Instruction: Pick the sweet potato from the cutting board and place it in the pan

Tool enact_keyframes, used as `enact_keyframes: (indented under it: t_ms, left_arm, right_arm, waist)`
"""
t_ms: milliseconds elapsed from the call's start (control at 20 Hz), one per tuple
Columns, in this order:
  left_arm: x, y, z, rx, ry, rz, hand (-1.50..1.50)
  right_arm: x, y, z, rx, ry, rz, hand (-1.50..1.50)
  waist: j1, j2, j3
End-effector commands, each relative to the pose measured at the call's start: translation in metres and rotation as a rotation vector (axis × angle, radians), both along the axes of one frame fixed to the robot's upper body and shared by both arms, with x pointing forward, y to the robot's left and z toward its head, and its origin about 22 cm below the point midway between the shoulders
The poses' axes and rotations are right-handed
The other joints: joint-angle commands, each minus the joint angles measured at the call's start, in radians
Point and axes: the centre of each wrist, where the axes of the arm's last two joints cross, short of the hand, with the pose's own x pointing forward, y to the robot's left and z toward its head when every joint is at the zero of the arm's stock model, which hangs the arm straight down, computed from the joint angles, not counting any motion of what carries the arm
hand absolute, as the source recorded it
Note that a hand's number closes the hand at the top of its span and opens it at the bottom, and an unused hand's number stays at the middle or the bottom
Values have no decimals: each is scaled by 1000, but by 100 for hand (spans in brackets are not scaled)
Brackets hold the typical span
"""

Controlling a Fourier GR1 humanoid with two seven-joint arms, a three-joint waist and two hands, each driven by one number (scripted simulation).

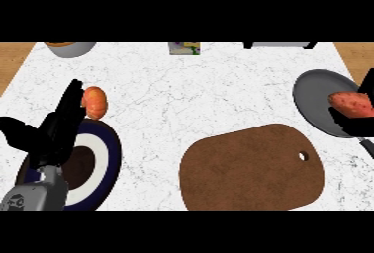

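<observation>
the sweet potato (350, 103) is at 3 o'clock in the head view, over the right side of the grey pan (315, 99), well apart from the brown cutting board (248, 170). the right robot hand (355, 127) comes in at the view's right edge and is curled on the sweet potato: black parts of it sit at the sweet potato's 6 o'clock side and again at its 1 o'clock side, so it is bracketed between them. whether it already touches the pan's floor cannot be told. the pan's handle runs off toward 5 o'clock, under the hand.

the cutting board lies at 5 o'clock on the white marbled tabletop (182, 99), its small hole turned toward the pan.

the left robot hand (53, 136) shows at 8 o'clock, fingers straight and pointing up, holding nothing, resting over the left rim of a navy-rimmed plate (113, 148). an orange oblong food item (94, 102) lies just beside its fingertips, at the plate's 12 o'clock edge.

a grey bowl (70, 49) sits at 11 o'clock on the far edge, and a small box (184, 48) at 12 o'clock.
</observation>
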Motion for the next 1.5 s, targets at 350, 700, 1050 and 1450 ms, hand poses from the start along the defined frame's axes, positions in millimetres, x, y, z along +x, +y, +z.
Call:
enact_keyframes:
  t_ms: [350,700,1050,1450]
  left_arm:
    - [-10,13,-11,3,-7,-28,0]
    - [8,3,-1,11,-10,-33,0]
    - [11,-3,10,1,-31,-49,0]
    - [17,-4,12,0,-29,-52,0]
  right_arm:
    - [50,-113,-44,79,-9,-29,150]
    - [75,-110,-100,100,51,68,150]
    - [77,-113,-127,90,173,-61,150]
    - [67,-125,-136,221,325,-79,-150]
  waist:
    - [18,4,1]
    - [35,12,2]
    - [54,19,4]
    - [52,23,5]
